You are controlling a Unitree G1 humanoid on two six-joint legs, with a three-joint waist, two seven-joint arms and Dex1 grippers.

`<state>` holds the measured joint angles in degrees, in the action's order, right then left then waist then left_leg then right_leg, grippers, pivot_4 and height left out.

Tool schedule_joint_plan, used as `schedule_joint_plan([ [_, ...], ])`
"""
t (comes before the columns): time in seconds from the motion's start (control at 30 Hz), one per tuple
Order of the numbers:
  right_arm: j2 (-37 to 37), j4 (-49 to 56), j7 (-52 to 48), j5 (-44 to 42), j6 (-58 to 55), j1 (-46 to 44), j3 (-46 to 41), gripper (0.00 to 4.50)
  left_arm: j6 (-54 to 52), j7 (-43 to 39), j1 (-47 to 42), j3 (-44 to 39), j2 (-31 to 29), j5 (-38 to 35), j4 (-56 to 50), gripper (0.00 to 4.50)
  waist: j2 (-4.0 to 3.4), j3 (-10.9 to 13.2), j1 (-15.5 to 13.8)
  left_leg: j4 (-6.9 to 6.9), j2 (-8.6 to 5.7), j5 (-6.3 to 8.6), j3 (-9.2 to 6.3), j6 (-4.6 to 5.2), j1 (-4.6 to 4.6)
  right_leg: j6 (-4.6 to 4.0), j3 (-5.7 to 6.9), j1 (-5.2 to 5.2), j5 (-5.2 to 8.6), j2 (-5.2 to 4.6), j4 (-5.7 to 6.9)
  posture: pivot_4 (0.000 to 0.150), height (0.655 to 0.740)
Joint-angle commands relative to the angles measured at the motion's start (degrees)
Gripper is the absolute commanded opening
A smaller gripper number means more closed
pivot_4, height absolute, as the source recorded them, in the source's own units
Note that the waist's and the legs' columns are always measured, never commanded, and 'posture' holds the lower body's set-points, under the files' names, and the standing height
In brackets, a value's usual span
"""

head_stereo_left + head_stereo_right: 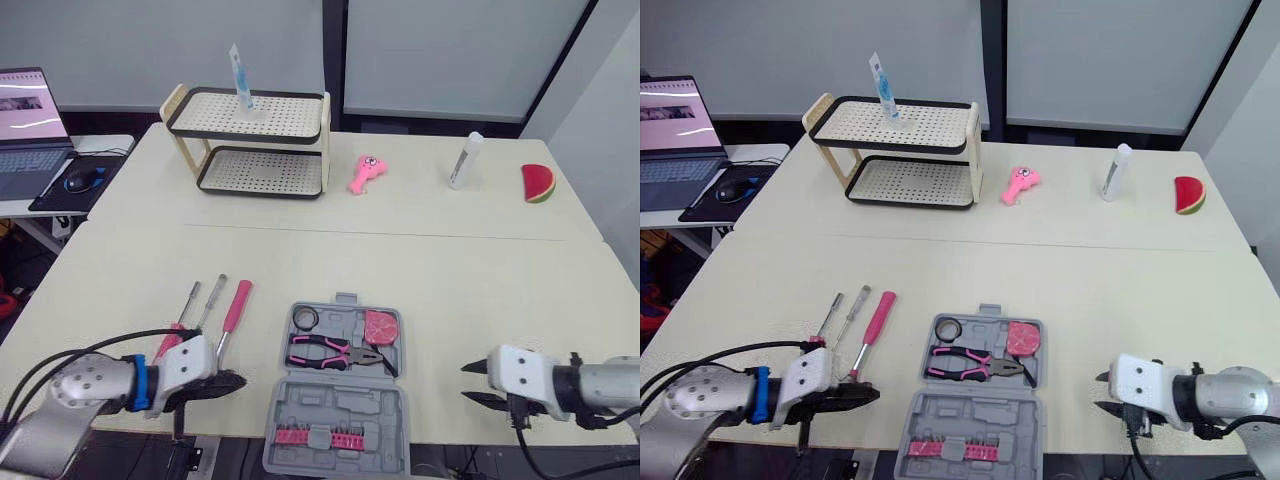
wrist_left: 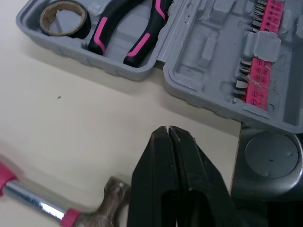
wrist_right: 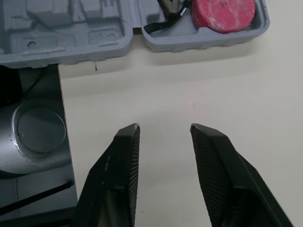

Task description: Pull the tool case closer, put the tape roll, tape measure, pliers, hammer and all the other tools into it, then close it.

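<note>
The grey tool case point(image 1: 338, 412) lies open near the table's front edge. Its tray holds a tape roll point(image 1: 305, 318), pink-handled pliers point(image 1: 335, 352) and a pink tape measure point(image 1: 380, 327); the lid half carries a strip of bits point(image 1: 320, 436). Left of the case lie a pink-handled hammer point(image 1: 237, 306) and two screwdrivers point(image 1: 190, 297). My left gripper point(image 1: 235, 381) is shut and empty, just left of the case, with the hammer head point(image 2: 111, 194) close beside it. On the right side of the case my right gripper point(image 1: 472, 382) stands open over bare table, holding nothing.
A two-tier rack point(image 1: 250, 140) stands at the back left with a tube upright on top. A pink toy point(image 1: 365, 173), a white bottle point(image 1: 466, 160) and a watermelon slice point(image 1: 538, 183) lie along the back. A laptop point(image 1: 30, 130) sits on a side desk.
</note>
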<state>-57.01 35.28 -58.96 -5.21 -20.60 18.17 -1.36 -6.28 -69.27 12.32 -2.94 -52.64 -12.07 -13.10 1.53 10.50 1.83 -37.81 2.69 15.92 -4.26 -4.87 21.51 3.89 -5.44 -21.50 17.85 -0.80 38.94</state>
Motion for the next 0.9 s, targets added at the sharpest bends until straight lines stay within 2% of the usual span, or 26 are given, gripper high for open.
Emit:
schedule_joint_plan([
  [0.03, 2.14, -0.25, 1.62, 2.43, -2.01, -4.38, 6.48, 0.89, 3.29, 0.64, -4.78, 5.35, 1.82, 4.06, 4.60, 0.00, 0.00, 0.01, 0.00, -0.01, 0.01, 0.00, -0.01, 0.00, 0.01, 0.01, 0.01, -0.01, 0.01, 0.00, 0.01, 0.150, 0.7350],
  [0.17, 3.72, -2.01, 2.34, 4.69, -3.87, -8.42, 12.38, 0.01, 5.82, 0.81, -9.10, 10.01, 3.93, 6.97, 9.15, 0.00, -0.01, 0.02, 0.01, -0.06, 0.00, 0.00, -0.02, 0.00, 0.18, 0.06, -0.03, -0.18, -0.07, 0.01, 0.04, 0.150, 0.7350],
  [0.3, 5.78, -4.03, 3.08, 6.98, -4.44, -11.51, 17.56, 0.01, 7.64, 1.30, -12.46, 13.70, 6.25, 9.07, 12.45, 0.00, -0.01, 0.02, -0.04, -0.06, -0.01, 0.00, -0.02, 0.01, 0.26, 0.06, -0.01, -0.25, -0.05, 0.01, 0.04, 0.150, 0.7350],
  [0.6, 10.37, -6.89, 3.98, 9.50, -5.03, -15.63, 23.98, 0.01, 7.62, 1.26, -14.40, 16.61, 8.31, 9.83, 13.36, 0.00, -0.04, 0.01, -0.02, -0.07, -0.01, 0.00, -0.03, 0.01, 0.24, 0.07, -0.01, -0.24, -0.06, 0.01, 0.06, 0.150, 0.7350],
  [0.9, 13.26, -7.77, 4.29, 10.09, -5.88, -18.31, 26.03, 0.01, 7.11, 2.32, -14.70, 18.69, 10.11, 11.05, 12.61, 0.00, -0.17, -0.07, -0.14, -0.06, -0.02, 0.00, -0.03, 0.01, 0.23, 0.07, 0.00, -0.23, -0.05, 0.01, 0.06, 0.150, 0.7350],
])
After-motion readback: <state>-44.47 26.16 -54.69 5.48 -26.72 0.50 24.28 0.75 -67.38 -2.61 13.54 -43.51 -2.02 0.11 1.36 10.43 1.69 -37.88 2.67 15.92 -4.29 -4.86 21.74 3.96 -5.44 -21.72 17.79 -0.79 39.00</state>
